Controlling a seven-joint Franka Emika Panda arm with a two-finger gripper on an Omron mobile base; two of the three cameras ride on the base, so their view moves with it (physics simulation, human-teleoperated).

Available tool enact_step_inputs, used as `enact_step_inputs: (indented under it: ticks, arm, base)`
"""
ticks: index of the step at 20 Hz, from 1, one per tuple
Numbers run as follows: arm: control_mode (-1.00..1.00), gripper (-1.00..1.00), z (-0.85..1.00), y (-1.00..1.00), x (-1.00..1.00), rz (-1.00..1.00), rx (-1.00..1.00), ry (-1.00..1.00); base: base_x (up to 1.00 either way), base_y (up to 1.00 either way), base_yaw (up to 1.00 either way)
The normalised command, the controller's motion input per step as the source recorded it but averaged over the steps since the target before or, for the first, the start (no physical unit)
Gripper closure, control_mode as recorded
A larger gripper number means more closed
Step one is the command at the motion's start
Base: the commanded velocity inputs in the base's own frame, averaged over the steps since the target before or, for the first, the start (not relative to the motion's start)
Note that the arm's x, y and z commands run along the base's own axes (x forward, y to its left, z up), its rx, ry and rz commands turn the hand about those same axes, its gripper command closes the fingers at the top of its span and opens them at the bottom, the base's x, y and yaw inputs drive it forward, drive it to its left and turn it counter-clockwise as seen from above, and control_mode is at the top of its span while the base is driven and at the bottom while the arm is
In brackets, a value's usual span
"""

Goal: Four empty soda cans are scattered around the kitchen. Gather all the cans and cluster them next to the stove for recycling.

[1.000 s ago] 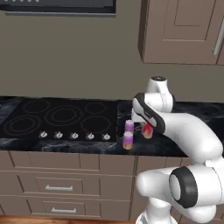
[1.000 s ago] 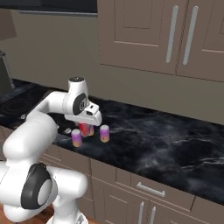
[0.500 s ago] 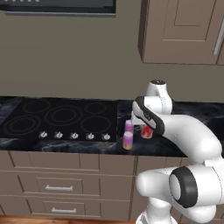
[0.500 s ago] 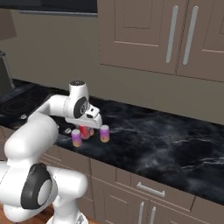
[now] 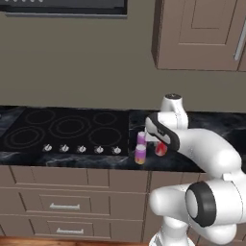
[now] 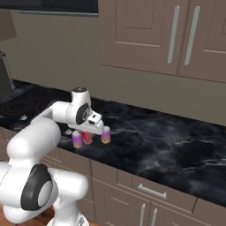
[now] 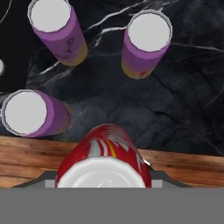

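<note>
On the black marble counter [image 6: 167,145], the jaws pinch the red can [image 7: 105,157] beside three purple cans [image 7: 146,43]

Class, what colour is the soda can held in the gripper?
Red, with white and yellow markings and a silver top: red soda can. The hand view shows it best.

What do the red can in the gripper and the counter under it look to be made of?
The red can looks like thin painted metal: glossy red printed wall, flat matte silver top. The counter looks like polished black stone, marble perhaps, going by its white veins and sheen. Everything is rendered, so both are guesses from surface look.
</note>
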Motion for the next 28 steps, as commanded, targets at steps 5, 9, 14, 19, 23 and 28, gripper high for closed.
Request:
enact_step_inputs:
  ticks: [5, 9, 14, 19, 23, 28]
  arm:
    - [-1.0, 1.0, -0.19, -0.09, 0.09, -0.02, 0.0, 0.0]
    - [-1.0, 1.0, -0.15, -0.07, 0.17, -0.02, 0.0, 0.0]
    - [-1.0, 1.0, -0.14, -0.03, 0.17, -0.02, 0.0, 0.0]
    - [-1.0, 1.0, -0.15, 0.0, 0.13, -0.02, 0.0, 0.0]
    - [-1.0, 1.0, -0.12, 0.0, 0.06, -0.02, 0.0, 0.0]
    - [-1.0, 1.0, -0.15, 0.0, 0.05, -0.02, 0.0, 0.0]
  base:
    - [0.0, 0.0, 0.0]
    - [0.0, 0.0, 0.0]
    - [0.0, 0.0, 0.0]
    - [0.0, 0.0, 0.0]
    - [0.0, 0.0, 0.0]
    - [0.0, 0.0, 0.0]
